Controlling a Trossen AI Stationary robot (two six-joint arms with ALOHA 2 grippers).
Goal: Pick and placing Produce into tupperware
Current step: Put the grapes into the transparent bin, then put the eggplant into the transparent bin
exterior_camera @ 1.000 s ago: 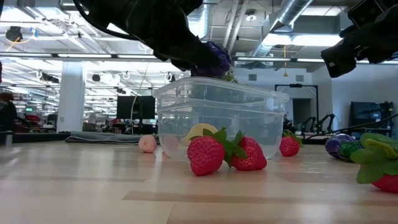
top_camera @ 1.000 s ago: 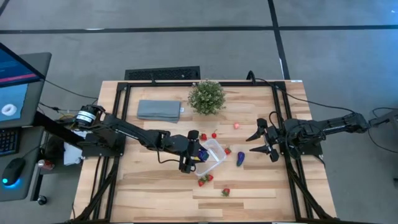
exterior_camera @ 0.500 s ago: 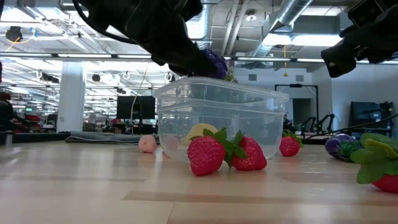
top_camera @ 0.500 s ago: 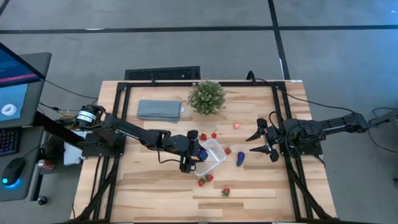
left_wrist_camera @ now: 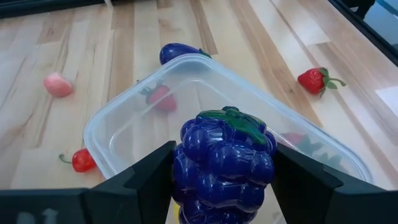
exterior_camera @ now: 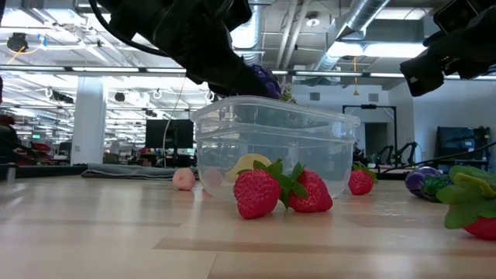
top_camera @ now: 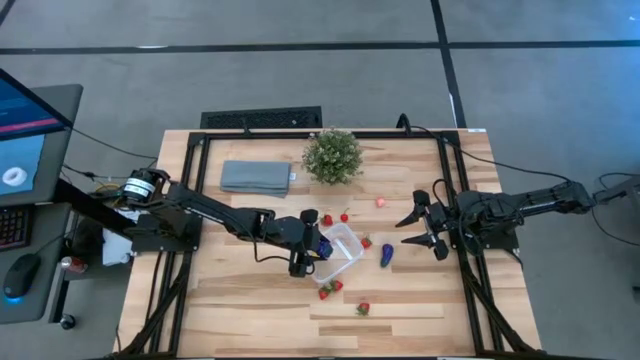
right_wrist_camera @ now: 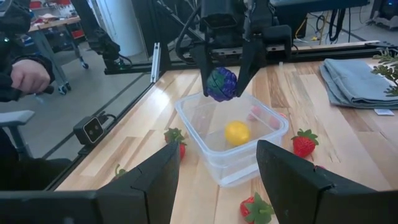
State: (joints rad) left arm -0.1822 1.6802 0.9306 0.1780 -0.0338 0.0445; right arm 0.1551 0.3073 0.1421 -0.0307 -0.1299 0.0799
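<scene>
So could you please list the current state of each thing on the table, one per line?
Left tool: shut on the purple grapes, held above the tupperware.
Right tool: open, empty, at the table's right side.
Tupperware: upright, no lid, holding a yellow piece.
Eggplant: lying on the table, right of the tupperware.
Two strawberries: on the table, beside the tupperware's wall.
Cloth: folded flat.

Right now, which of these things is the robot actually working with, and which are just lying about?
Job:
- purple grapes, held in left tool over the box
- clear box
- yellow piece inside

Lying about:
- strawberries
- eggplant
- potted plant
- folded cloth
</scene>
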